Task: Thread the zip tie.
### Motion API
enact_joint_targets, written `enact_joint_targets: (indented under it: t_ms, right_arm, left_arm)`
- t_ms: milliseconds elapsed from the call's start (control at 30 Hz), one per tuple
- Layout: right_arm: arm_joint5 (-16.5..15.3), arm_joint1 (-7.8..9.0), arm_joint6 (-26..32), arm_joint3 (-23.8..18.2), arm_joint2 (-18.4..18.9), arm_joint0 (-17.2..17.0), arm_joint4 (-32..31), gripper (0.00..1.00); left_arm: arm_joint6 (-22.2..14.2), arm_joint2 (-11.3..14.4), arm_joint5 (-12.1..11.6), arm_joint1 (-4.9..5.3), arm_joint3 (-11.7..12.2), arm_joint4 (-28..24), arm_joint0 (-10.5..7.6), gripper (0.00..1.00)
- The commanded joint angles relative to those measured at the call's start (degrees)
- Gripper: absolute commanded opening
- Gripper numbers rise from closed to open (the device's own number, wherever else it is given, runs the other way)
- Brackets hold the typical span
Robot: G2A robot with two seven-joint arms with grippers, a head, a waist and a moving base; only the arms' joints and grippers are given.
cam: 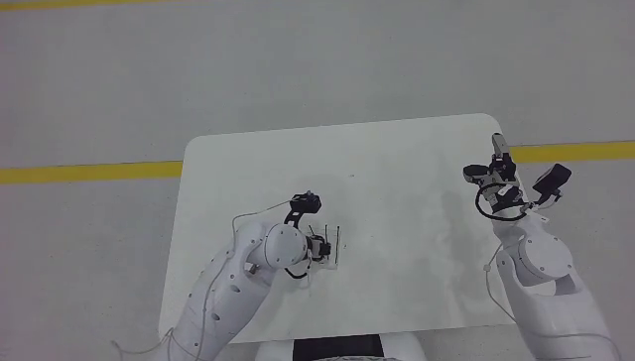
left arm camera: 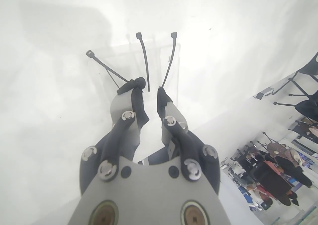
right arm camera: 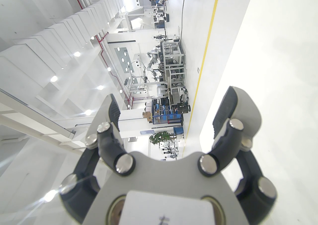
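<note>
The left gripper (left arm camera: 148,89) hung low over the white table (cam: 417,163) with its jaws at a narrow gap, clamped on nothing. The middle zip tie (left arm camera: 143,58) lay flat straight ahead of the left gripper. Its long axis ran away from the gripper, its pointed tail sat right at the gap between the fingertips, and its square head (left arm camera: 139,35) was at the far end. It was black, thin and slightly bowed. An angled zip tie (left arm camera: 99,60) and a third zip tie (left arm camera: 171,61) fanned out to either side, their tails close to the left gripper's fingertips. The left gripper was much the nearer. The right gripper (right arm camera: 171,98) stood well apart from it, off by the table's edge, jaws spread wide and empty.
</note>
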Motion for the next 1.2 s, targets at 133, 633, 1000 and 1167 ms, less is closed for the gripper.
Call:
enact_joint_targets:
  t_ms: [133,633,1000,1167]
  right_arm:
    - [0.0,0.00,0.0,0.0,0.0,0.0,0.0,1.00]
    - [0.0,0.00,0.0,0.0,0.0,0.0,0.0,1.00]
    - [0.0,0.00,0.0,0.0,0.0,0.0,0.0,1.00]
    - [0.0,0.00,0.0,0.0,0.0,0.0,0.0,1.00]
  left_arm:
    - [1.0,0.1,0.0,-0.63,1.2,-0.3,-0.22,0.15]
    - [2.1,-0.1,0.0,-1.74,2.9,1.4,-0.35,0.14]
    - [2.7,-0.2,0.0,-2.45,3.4,2.4,-0.06,0.14]
    - [3.3,0.0,0.0,-2.73,3.9,2.4,-0.18,0.15]
